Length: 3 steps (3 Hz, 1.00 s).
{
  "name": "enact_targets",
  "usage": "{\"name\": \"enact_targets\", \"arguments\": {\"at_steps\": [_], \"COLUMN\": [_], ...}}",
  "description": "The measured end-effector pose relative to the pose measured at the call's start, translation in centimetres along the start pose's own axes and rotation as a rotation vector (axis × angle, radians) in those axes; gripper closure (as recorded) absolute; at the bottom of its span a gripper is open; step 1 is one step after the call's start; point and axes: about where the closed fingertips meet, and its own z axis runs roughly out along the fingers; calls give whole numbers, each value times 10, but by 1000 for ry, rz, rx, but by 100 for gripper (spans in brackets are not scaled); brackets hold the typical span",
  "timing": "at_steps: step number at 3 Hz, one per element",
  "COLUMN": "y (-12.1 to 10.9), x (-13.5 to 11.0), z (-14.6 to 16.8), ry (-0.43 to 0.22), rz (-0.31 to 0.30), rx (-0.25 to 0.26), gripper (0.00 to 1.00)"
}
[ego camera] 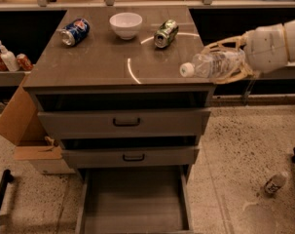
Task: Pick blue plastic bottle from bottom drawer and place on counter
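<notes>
My gripper (224,62) comes in from the right and is shut on the blue plastic bottle (211,65), a clear bottle with a white cap. The bottle lies sideways in the fingers with its cap pointing left, held just above the counter's (108,62) right front corner. The bottom drawer (135,201) stands pulled open at the foot of the cabinet, and its grey floor shows nothing on it.
On the counter lie a blue soda can (74,31), a white bowl (126,25) and a green can (166,33). Two upper drawers with black handles stand slightly open. A cardboard box (20,126) sits to the left. A small dark-labelled bottle (275,183) lies on the floor at right.
</notes>
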Motion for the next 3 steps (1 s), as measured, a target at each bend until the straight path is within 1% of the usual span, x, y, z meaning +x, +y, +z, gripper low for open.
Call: {"name": "enact_targets", "arguments": {"at_steps": [1,2,3], "y": [-33,-53,-54], "x": [1,12,23], "z": [17,43,63], "ry": [-11,37,110], "rz": [6,79,181], "rx": [-82,-167,-191], "gripper": [100,100,100]}}
